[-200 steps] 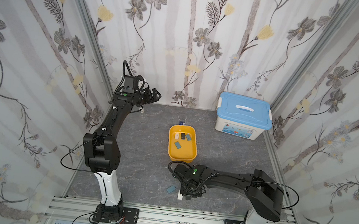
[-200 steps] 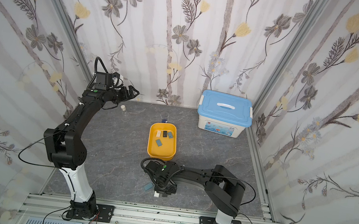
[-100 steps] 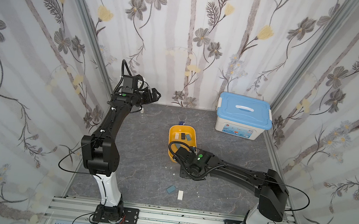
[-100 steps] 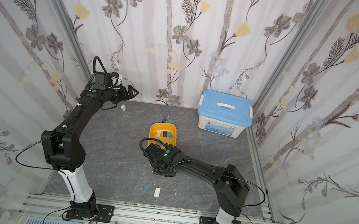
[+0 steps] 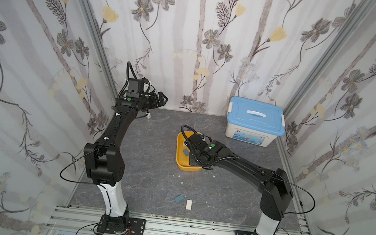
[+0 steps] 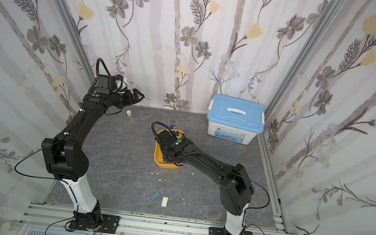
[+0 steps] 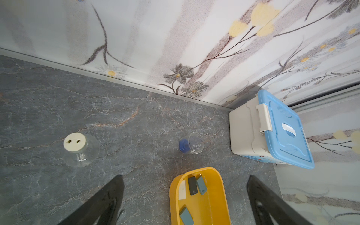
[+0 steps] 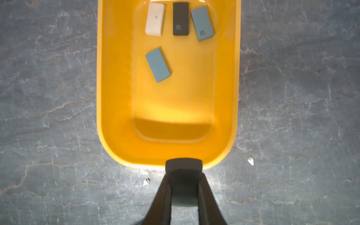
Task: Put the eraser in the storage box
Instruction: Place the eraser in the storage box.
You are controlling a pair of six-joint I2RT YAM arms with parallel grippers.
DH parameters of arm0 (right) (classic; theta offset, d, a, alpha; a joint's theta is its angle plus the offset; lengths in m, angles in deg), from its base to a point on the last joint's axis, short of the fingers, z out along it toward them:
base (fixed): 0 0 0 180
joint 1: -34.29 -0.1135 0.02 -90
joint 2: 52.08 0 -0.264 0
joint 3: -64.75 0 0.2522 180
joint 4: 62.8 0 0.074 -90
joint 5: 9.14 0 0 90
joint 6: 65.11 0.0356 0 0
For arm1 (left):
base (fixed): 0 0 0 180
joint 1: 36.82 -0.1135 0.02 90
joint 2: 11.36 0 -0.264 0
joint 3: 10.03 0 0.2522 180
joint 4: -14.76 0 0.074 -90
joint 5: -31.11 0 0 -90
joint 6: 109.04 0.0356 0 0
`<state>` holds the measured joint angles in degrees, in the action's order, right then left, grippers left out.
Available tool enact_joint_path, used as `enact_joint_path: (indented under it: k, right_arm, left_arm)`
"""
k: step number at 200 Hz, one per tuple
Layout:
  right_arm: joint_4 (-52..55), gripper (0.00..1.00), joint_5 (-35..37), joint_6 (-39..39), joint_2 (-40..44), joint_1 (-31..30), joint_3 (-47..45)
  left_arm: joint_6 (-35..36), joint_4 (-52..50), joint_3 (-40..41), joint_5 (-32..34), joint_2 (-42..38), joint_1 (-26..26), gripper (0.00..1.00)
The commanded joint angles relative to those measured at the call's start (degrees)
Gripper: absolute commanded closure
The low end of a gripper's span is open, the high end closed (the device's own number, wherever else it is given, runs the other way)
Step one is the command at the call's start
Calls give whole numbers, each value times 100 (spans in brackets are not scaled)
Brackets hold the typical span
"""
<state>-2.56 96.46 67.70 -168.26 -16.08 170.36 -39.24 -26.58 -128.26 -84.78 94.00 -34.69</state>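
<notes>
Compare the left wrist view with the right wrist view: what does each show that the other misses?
Left wrist only: the blue-lidded white box, a stoppered glass flask, a small clear beaker, the floral wall, and the left gripper, jaws wide apart.
Right wrist only: the right gripper, jaws shut on a dark eraser by the end rim of the yellow storage box, and white crumbs on the tabletop.
Both: that box on the grey marbled tabletop, holding a white eraser, a black eraser and two blue erasers.
</notes>
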Motion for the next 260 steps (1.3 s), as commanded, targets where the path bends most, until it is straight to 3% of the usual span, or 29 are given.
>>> enact_joint_path:
  k: [1, 127, 260]
  right_arm:
    - [-363, 80, 127, -552, -264, 168, 324]
    - [-639, 80, -409, -1252, -1991, 847, 1852]
    - [-612, 79, -626, -1327, -2601, 932, 2036]
  left_arm:
    - [-2, -6, -142, 41, 23, -2, 0]
    - [192, -293, -401, 276, 162, -2, 0]
    - [270, -329, -417, 309, 233, -2, 0]
